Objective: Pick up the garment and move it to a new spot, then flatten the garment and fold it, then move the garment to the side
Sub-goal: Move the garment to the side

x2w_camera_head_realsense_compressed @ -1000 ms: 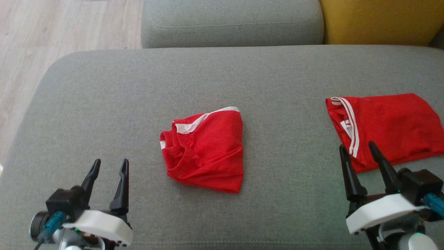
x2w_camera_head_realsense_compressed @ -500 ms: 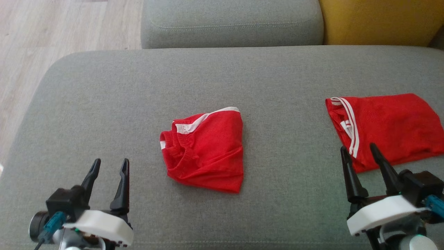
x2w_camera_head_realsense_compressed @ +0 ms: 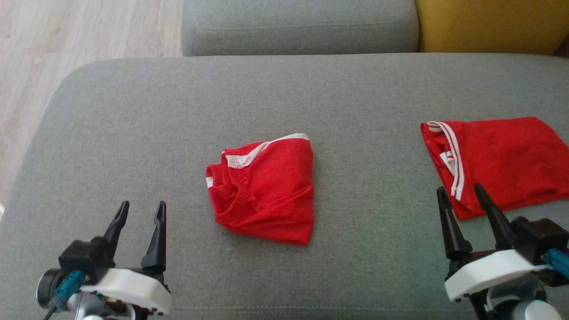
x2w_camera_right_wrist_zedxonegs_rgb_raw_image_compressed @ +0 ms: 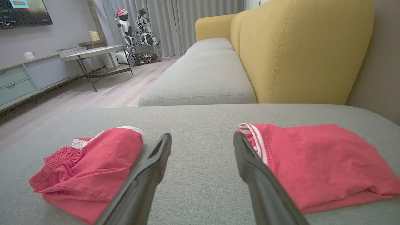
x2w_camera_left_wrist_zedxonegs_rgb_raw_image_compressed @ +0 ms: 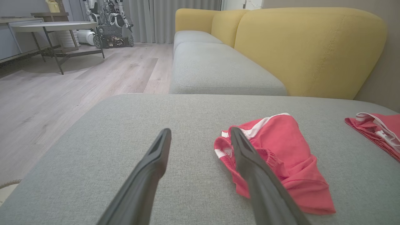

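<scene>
The left hand (x2w_camera_head_realsense_compressed: 142, 204) sits left of the crumpled garment (x2w_camera_head_realsense_compressed: 262, 191), nearer it than the right hand (x2w_camera_head_realsense_compressed: 458, 187) well off to its right; both gape wide, holding nothing.

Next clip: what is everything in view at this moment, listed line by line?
bunched garment: one, red with white trim, middle of the front cushion
flat garment: one, red with white stripes, right side of that cushion
front cushion: one, grey, under both garments
rear seat cushion: one, grey, behind the front cushion
backrest: one, yellow, behind the seats on the right
floor: one, pale wood, left of the sofa
round table: one, pale top, far across the floor
other robots: two, white and dark, by the curtains
curtains: grey, back wall
left end effector: one, dark fingers, open, empty, lower left
right end effector: one, dark fingers, open, empty, lower right
</scene>
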